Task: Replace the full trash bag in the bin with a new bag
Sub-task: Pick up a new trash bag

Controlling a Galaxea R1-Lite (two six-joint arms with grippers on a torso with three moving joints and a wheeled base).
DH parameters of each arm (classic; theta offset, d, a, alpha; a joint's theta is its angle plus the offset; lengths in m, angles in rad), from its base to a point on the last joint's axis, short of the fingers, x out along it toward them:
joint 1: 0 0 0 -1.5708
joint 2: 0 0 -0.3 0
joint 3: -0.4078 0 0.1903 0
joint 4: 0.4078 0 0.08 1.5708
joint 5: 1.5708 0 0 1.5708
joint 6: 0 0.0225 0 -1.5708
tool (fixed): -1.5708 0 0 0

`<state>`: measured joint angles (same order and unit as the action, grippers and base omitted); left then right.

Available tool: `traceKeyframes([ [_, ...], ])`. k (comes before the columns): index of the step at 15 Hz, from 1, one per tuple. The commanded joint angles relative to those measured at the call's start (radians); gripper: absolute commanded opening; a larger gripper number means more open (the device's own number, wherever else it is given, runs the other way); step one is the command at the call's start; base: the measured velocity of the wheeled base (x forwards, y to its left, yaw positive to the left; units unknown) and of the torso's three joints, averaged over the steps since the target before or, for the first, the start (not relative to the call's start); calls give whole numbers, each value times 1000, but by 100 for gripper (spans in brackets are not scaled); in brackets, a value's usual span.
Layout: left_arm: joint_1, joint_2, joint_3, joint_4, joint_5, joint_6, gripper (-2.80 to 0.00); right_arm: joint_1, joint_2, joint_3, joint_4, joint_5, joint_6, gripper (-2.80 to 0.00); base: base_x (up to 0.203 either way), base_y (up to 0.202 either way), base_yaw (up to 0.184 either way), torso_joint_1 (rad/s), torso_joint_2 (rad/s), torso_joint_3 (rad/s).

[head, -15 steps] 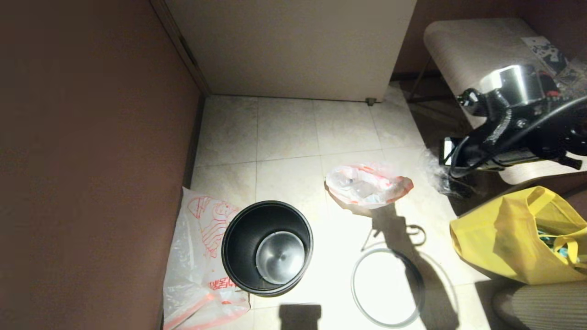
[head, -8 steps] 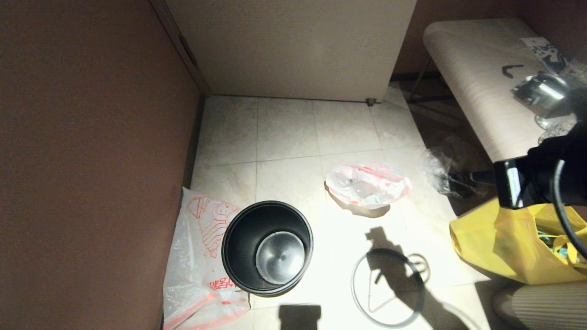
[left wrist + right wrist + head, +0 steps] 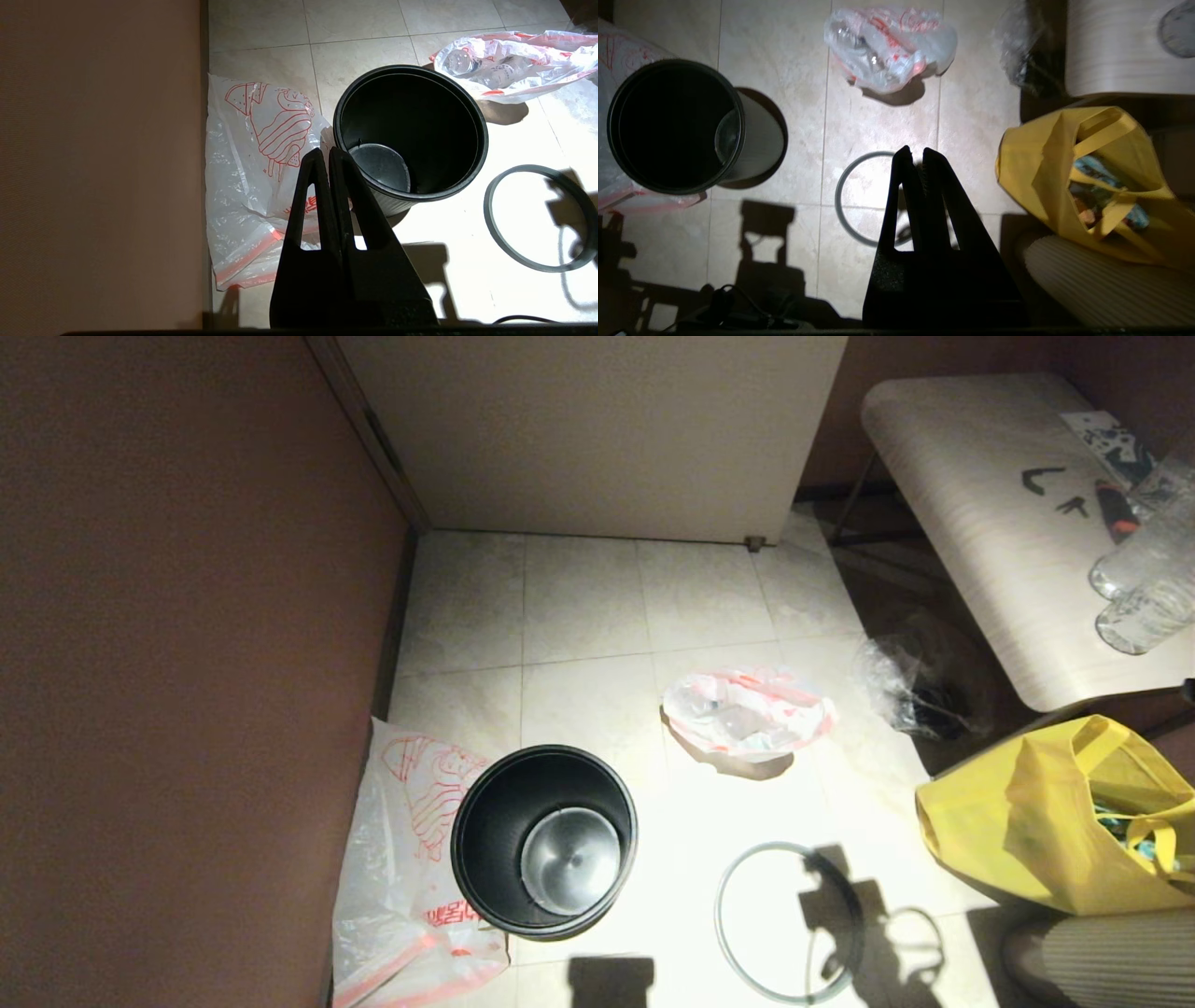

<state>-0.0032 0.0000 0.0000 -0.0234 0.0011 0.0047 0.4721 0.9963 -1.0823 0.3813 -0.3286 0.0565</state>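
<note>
The empty black bin point(image 3: 487, 821) stands open on the tile floor, its shiny metal bottom showing. The new bag point(image 3: 401, 859) lies flat against its left side, by the wall. The full trash bag point(image 3: 747, 714), a lumpy bundle with bottles inside, lies on the floor beyond the bin to the right. Neither arm shows in the head view. In the left wrist view my left gripper point(image 3: 325, 151) is shut and empty, high over the near edge of the bin point(image 3: 420, 116) and the new bag point(image 3: 252, 186). My right gripper point(image 3: 913, 151) is shut and empty above the grey ring point(image 3: 837, 200).
The grey ring rim point(image 3: 719, 915) lies loose on the floor right of the bin. A yellow fabric tote point(image 3: 1036, 821) sits at the right, below a bench point(image 3: 980, 504) holding clear bottles point(image 3: 1144, 579). Clear plastic wrap point(image 3: 892, 691) lies under the bench. A brown wall runs along the left.
My right arm has pulled back to the right and out of the head view. Its shadow has slid nearer over the grey ring. The bags, bin and ring have not moved.
</note>
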Motion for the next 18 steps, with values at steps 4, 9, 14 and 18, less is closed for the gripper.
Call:
traceKeyframes([
  [4, 0, 2, 12, -1, 0, 0, -280, -72, -238, 54, -2, 15, -54, -280, 0, 0, 0, 0, 0, 0],
  [9, 0, 2, 12, -1, 0, 0, -280, -124, -455, 160, 1, 104, -66, -280, 0, 0, 0, 0, 0, 0],
  [14, 0, 2, 12, -1, 0, 0, -280, -270, -608, 238, 4, 167, -64, -280, 0, 0, 0, 0, 0, 0],
  [18, 0, 2, 12, -1, 0, 0, -280, -435, -751, 370, 44, 277, -68, -280, 0, 0, 0, 0, 0, 0],
])
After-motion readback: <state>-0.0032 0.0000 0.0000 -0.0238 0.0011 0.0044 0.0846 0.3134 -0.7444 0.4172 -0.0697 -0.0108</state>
